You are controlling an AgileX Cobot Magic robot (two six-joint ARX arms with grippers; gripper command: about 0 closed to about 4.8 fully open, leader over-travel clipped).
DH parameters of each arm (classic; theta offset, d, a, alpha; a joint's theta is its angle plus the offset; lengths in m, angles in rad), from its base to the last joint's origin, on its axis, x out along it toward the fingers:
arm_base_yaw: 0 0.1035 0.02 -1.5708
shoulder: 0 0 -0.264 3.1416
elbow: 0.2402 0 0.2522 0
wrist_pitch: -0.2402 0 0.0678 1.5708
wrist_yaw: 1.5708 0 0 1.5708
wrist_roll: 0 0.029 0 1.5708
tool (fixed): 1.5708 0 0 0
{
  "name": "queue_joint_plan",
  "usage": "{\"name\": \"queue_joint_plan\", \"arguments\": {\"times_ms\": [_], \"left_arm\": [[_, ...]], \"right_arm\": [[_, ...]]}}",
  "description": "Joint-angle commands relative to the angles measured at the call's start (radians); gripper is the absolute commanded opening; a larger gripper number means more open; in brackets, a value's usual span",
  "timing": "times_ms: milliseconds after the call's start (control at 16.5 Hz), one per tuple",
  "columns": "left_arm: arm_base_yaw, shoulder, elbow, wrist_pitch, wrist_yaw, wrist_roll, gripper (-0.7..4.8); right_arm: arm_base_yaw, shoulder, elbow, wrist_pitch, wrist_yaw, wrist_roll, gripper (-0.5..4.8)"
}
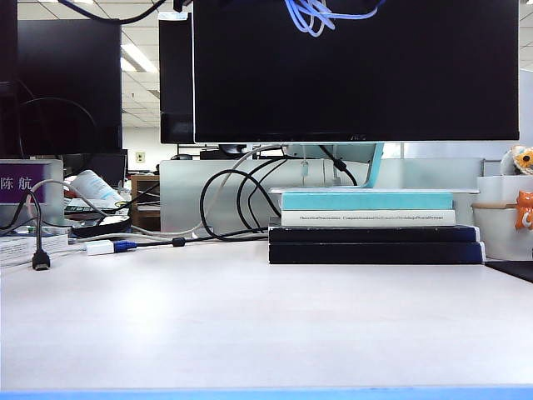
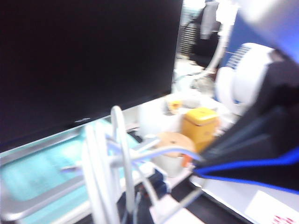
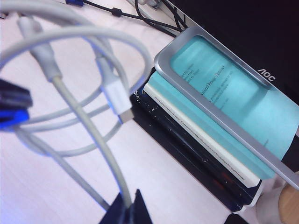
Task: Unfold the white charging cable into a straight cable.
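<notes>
The white charging cable (image 3: 88, 116) hangs in tangled loops above the desk, high in front of the monitor. In the exterior view only the bottom of its loops (image 1: 312, 17) shows at the upper edge, and both grippers are out of that frame. My right gripper (image 3: 127, 205) is shut on one strand. A plug with a metal tip (image 3: 117, 95) and a second plug (image 3: 44, 58) dangle among the loops. My left gripper (image 3: 14, 109), black with blue edges, is shut on other strands of the bundle. In the blurred left wrist view the loops (image 2: 119, 154) fill the foreground, with the right gripper (image 2: 210, 165) beside them.
A large black monitor (image 1: 358, 67) stands on a stack of books (image 1: 375, 242) at the back of the white desk (image 1: 250, 325). Thick black cables (image 1: 225, 200), a boxy white adapter (image 1: 100, 247) and a black plug (image 1: 40, 261) lie back left. An orange figurine (image 1: 525, 208) stands at right.
</notes>
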Motion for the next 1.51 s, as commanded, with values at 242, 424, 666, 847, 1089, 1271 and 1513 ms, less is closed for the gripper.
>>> {"name": "queue_joint_plan", "arguments": {"times_ms": [242,424,666,847,1089,1271,1513], "left_arm": [[0.071,-0.008,0.002,-0.005,-0.217,-0.036,-0.06],[0.107,-0.008,0.002,-0.019,-0.170,-0.056,-0.06],[0.106,-0.008,0.002,-0.011,-0.003,-0.060,-0.06],[0.106,-0.008,0.002,-0.016,0.039,-0.053,-0.06],[0.107,-0.010,0.002,-0.020,0.188,-0.053,-0.06],[0.107,-0.010,0.002,-0.057,0.283,0.002,-0.06],[0.149,-0.044,0.002,-0.087,0.356,0.080,-0.06]], "right_arm": [[-0.006,-0.011,0.004,-0.026,0.106,0.051,-0.02],[-0.006,-0.011,0.004,-0.027,0.056,0.050,0.90],[-0.007,-0.010,0.004,0.067,0.045,0.050,3.16],[-0.007,-0.009,0.004,0.098,0.042,0.041,3.16],[-0.007,-0.008,0.004,0.096,0.048,0.027,3.15],[-0.007,-0.008,0.004,0.054,0.090,-0.029,3.15],[-0.041,-0.008,0.004,-0.078,0.108,-0.089,3.14]]}}
